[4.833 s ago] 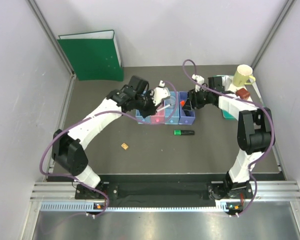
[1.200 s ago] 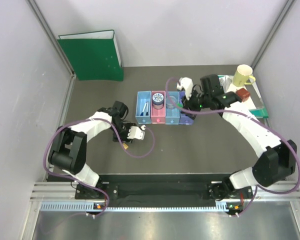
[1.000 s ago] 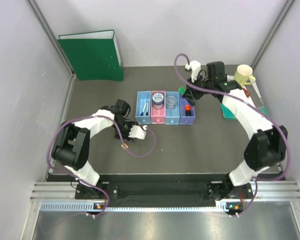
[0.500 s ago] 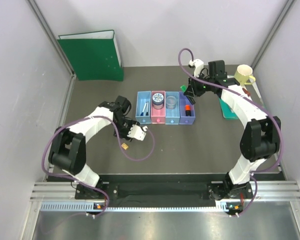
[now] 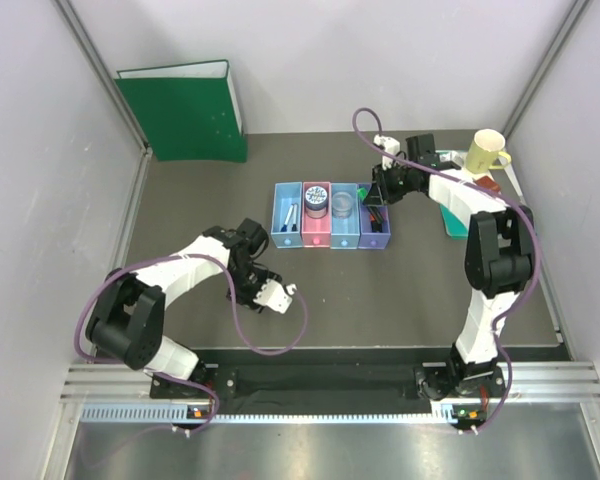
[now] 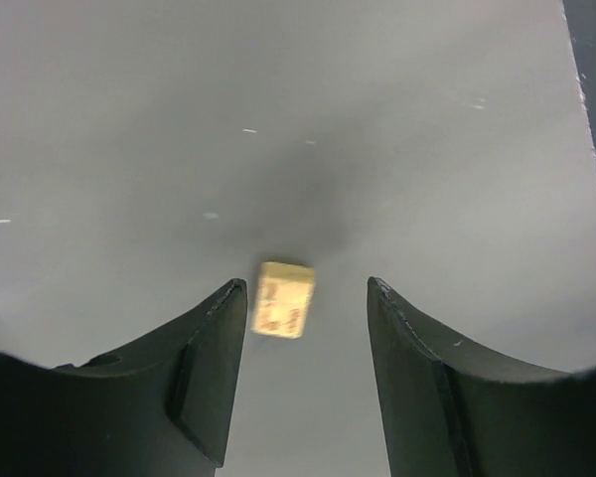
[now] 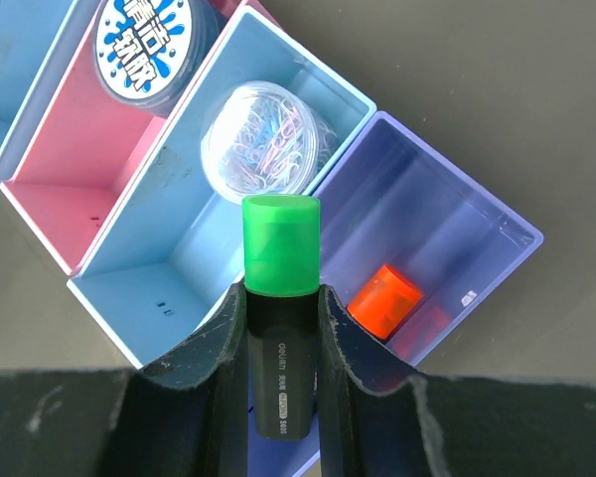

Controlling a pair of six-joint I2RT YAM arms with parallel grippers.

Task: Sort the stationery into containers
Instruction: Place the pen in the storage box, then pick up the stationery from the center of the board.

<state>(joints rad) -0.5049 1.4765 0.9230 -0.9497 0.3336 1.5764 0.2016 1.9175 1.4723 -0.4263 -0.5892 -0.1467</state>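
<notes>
In the left wrist view my left gripper [image 6: 308,288] is open and low over the table, with the tiny tan square [image 6: 283,298] between its fingers, nearer the left one. In the top view the left gripper [image 5: 263,290] hides the square. My right gripper [image 7: 280,288] is shut on a black highlighter with a green cap [image 7: 280,243], held over the purple bin [image 7: 497,238], where an orange-capped highlighter [image 7: 385,298] lies. The row of four bins [image 5: 330,243] stands mid-table, with the right gripper [image 5: 377,192] over its right end. A paper-clip jar [image 7: 261,149] sits in the light blue bin, and a blue-lidded jar [image 7: 144,40] in the pink bin.
A green binder [image 5: 185,110] leans at the back left wall. A cream mug [image 5: 487,150] and a teal tray [image 5: 458,218] are at the back right. Pens [image 5: 291,213] lie in the leftmost light blue bin.
The green highlighter has left the table and is in the right gripper, which swung back over the purple bin. The left gripper moved toward the near edge and came down around the tan square.
</notes>
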